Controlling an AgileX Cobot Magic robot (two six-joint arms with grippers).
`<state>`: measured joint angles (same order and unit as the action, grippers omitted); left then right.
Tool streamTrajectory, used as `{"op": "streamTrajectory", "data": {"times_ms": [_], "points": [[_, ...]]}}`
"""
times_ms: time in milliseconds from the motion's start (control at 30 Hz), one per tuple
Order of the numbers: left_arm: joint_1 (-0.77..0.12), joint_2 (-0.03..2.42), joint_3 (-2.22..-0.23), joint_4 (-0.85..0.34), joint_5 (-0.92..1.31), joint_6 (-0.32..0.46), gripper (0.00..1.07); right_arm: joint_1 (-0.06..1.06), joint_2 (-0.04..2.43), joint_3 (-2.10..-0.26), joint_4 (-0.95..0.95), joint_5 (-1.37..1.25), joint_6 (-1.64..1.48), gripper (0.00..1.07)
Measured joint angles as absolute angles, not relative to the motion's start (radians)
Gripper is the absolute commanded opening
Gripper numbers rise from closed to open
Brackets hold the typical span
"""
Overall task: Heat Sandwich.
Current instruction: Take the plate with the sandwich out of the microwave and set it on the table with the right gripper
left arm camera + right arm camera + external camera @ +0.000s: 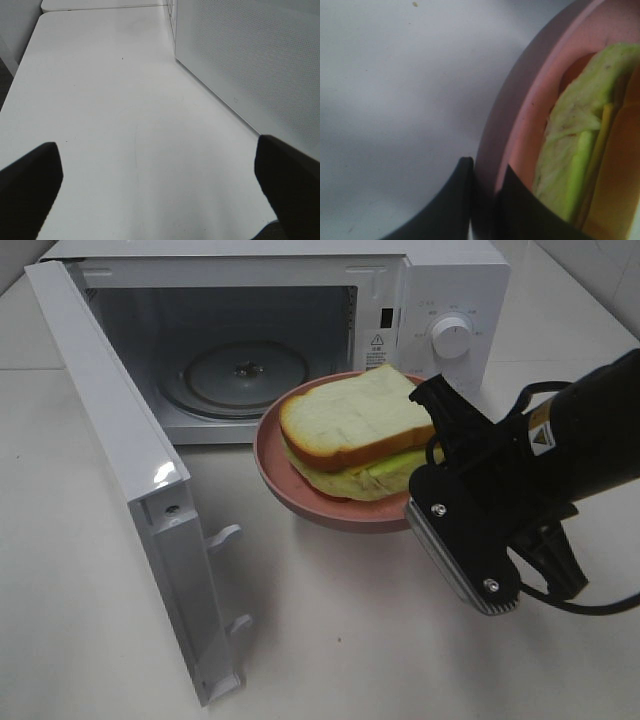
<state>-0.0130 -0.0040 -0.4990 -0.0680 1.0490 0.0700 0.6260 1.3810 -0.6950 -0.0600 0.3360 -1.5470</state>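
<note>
The sandwich (pixel 355 430), white bread with orange-brown crust and green lettuce, lies on a round pink plate (pixel 275 465). The plate is held up in front of the open microwave (pixel 250 350). My right gripper (pixel 425 475) is shut on the plate's rim at its right side. In the right wrist view the fingers (pixel 452 200) pinch the pink rim (pixel 520 100), with the lettuce (pixel 575 145) just inside. My left gripper (pixel 160 185) is open and empty over the bare white table, beside the microwave's open door.
The microwave door (pixel 130 470) stands wide open to the left, reaching toward the front of the table. A glass turntable (pixel 240 375) lies inside the cavity. The control knob (pixel 452 338) is on the right panel. The table (pixel 350 640) is white.
</note>
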Motion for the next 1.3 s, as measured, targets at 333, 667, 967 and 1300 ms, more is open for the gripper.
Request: {"op": "streamTrajectory", "data": {"times_ms": [333, 667, 967, 1300], "points": [[-0.013, -0.004, -0.499, -0.068, 1.049, 0.070, 1.00, 0.626, 1.249, -0.598, -0.072, 0.360, -1.492, 0.00], [-0.013, -0.004, -0.499, -0.068, 1.049, 0.070, 1.00, 0.626, 1.151, -0.529, -0.185, 0.399, -1.353, 0.00], [-0.013, -0.004, -0.499, -0.068, 1.049, 0.070, 1.00, 0.626, 1.106, -0.508, -0.375, 0.463, -1.016, 0.00], [-0.013, -0.004, -0.499, -0.068, 1.049, 0.070, 1.00, 0.626, 1.104, -0.508, -0.545, 0.512, -0.637, 0.00]]}}
